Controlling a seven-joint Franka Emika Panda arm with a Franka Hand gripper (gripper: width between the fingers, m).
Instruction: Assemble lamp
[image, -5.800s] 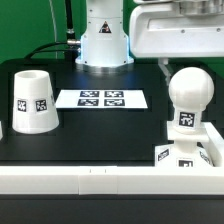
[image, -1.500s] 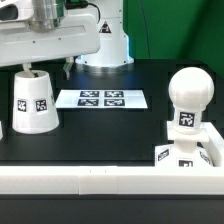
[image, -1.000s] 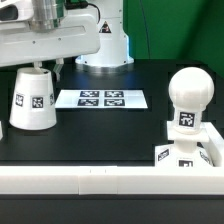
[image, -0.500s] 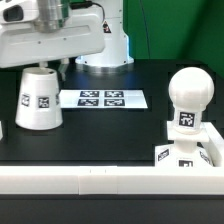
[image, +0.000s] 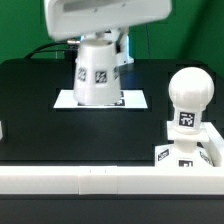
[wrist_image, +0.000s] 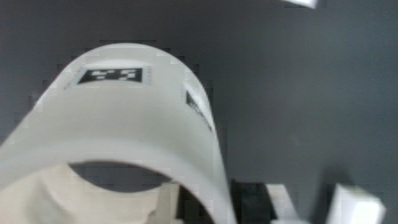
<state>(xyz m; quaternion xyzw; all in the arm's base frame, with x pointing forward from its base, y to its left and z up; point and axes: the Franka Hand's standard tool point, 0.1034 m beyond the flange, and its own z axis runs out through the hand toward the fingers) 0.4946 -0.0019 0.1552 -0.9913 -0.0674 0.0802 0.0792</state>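
My gripper (image: 98, 40) is shut on the white tapered shade (image: 97, 72) and holds it, slightly tilted, over the marker board (image: 137, 99) at the table's middle back. The shade's square tags face the camera. In the wrist view the shade (wrist_image: 134, 130) fills much of the picture's left half, its open mouth near the camera, and my fingertips show on either side of its wall. The round-headed bulb (image: 188, 98) stands upright on the square stepped base (image: 183, 157) at the front of the exterior view's right, well apart from the shade.
A white rail (image: 90, 181) runs along the table's front edge. The arm's white pedestal (image: 122, 44) stands at the back behind the shade. The black table top (image: 40, 110) spreads to the exterior view's left.
The shade left its place on the exterior view's left and now hangs in my gripper over the marker board, moved to the right. The bulb and base have not moved.
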